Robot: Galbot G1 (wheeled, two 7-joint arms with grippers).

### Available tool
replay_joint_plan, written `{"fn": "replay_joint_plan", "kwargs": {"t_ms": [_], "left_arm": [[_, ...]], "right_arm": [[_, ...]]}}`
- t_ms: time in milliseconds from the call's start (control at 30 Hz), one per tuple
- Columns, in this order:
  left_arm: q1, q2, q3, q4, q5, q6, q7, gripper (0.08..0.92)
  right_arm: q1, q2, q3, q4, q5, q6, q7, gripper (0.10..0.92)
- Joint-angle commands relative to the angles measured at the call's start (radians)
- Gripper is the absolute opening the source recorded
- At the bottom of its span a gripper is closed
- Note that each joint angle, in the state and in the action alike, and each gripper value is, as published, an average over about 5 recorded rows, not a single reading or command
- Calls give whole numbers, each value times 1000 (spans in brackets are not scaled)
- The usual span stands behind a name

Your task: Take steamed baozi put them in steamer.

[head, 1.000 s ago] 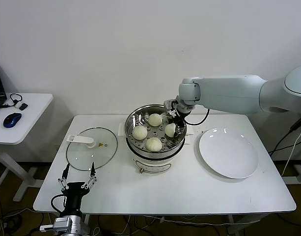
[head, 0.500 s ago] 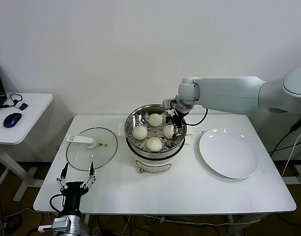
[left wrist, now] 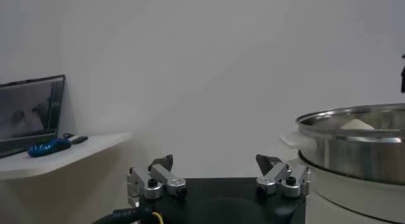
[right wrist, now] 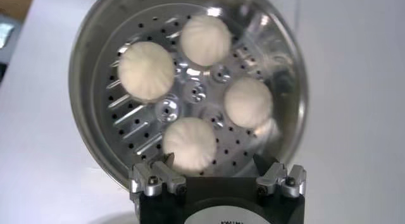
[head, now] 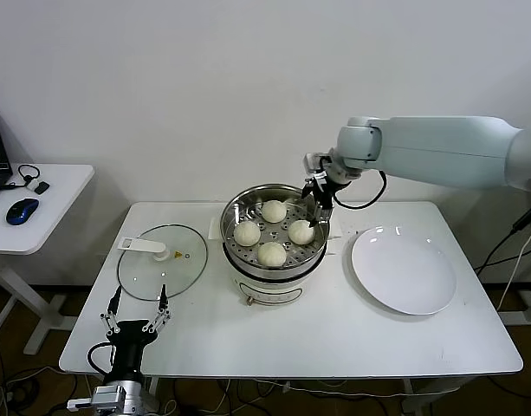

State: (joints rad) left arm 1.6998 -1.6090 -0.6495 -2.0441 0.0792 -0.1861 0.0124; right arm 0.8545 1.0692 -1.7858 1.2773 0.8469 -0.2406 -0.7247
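All four baozi [head: 272,232] sit on the perforated tray inside the steamer [head: 248,269], spaced in a ring and apart from one another. The right gripper [head: 316,206] hangs just above the steamer's right rim, over the nearest bun, jaws spread wide and holding nothing. The left gripper [head: 137,316] is parked well above the table's [head: 334,329] front left edge, fingers splayed apart, empty. The glass lid [head: 161,260] lies flat left of the steamer; the white plate [head: 404,270] lies to its right.
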Motion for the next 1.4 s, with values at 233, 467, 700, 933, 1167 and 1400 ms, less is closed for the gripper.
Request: {"fn": "replay_joint_plan", "kwargs": {"t_ms": [233, 467, 700, 933, 1167, 1400], "left_arm": [[0, -31, 15, -1, 11, 1, 2, 823], [0, -29, 17, 4, 18, 2, 3, 823], [4, -27, 18, 2, 26, 3, 6, 823], [12, -24, 15, 1, 32, -2, 6, 823], [18, -25, 18, -1, 37, -7, 5, 823], [27, -28, 21, -6, 46, -9, 2, 823]], "right_arm": [[-235, -538, 419, 356, -5, -41, 522, 823], [-760, -703, 932, 507, -7, -24, 765, 823], [-1576, -688, 1729, 620, -136, 92, 876, 823], [-2083, -448, 2217, 706, -295, 223, 868, 823], [-2289, -143, 2391, 729, -478, 353, 802, 823], [-2424, 90, 2412, 743, -554, 465, 769, 823]]}}
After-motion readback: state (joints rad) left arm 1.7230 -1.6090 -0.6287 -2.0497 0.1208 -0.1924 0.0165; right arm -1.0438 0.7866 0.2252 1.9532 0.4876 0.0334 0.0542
